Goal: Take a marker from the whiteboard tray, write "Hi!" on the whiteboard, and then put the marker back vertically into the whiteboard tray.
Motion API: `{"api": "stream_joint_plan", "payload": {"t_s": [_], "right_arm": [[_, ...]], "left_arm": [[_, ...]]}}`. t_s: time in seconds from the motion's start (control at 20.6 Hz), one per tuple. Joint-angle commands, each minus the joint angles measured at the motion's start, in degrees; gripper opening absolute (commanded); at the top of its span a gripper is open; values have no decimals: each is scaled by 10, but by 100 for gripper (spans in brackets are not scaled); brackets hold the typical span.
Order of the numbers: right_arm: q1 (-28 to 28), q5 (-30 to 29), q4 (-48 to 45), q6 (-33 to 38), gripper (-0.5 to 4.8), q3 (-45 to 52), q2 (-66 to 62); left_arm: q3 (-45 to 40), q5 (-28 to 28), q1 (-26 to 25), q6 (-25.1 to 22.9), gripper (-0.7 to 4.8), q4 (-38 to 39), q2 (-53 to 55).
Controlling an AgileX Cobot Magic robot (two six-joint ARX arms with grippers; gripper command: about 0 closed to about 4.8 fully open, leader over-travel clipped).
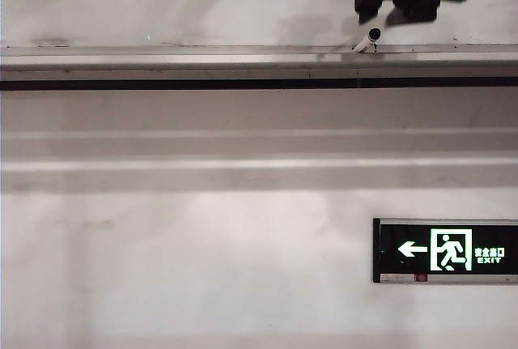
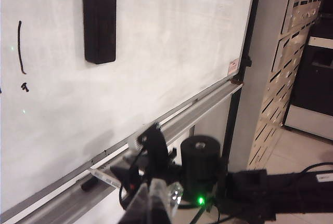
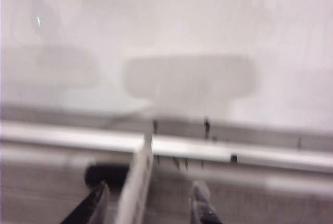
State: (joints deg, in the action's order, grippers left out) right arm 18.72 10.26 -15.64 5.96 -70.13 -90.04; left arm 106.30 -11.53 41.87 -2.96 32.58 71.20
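Observation:
The marker point(image 1: 368, 40) rests tilted on the whiteboard tray point(image 1: 202, 61), at the foot of the whiteboard point(image 1: 243, 1). My right gripper point(image 1: 384, 15) hangs just above it. In the right wrist view its fingers stand open point(image 3: 148, 203) with the marker's white barrel point(image 3: 136, 180) loose between them, close to one finger point(image 3: 96, 203). The left wrist view shows the marker point(image 2: 104, 179) lying in the tray point(image 2: 197, 112), black cap outward, beside the right gripper point(image 2: 151, 148). A black stroke with a dot point(image 2: 20, 47) is written on the whiteboard point(image 2: 171, 37). My left gripper point(image 2: 156, 198) hangs back from the tray, fingers together.
A black eraser point(image 2: 99, 24) sticks to the whiteboard above the tray. An exit sign point(image 1: 445, 250) hangs on the wall under the tray at the right. A cabinet of small drawers point(image 2: 296, 52) stands past the whiteboard's end.

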Motion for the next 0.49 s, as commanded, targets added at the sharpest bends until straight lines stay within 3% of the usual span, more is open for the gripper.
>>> {"api": "stream_joint_plan", "payload": {"t_s": [0.05, 0.15, 0.19, 0.24, 0.29, 0.49], "right_arm": [[1, -3, -10, 0, 204, -18, 9], [1, -3, -13, 0, 200, -24, 23], [1, -3, -8, 0, 140, -24, 42], [1, -3, -2, 0, 33, -24, 60], [0, -2, 9, 0, 0, -24, 86], [1, 1, 75, 0, -1, -24, 203]], "left_arm": [[3, -3, 0, 0, -6, -3, -2], [3, -3, 0, 0, -6, 0, -2], [3, -3, 0, 0, -6, 1, -2], [3, -3, 0, 0, -6, 4, -3], [3, -3, 0, 0, -6, 12, -4], [3, 0, 0, 0, -6, 40, -4]]}}
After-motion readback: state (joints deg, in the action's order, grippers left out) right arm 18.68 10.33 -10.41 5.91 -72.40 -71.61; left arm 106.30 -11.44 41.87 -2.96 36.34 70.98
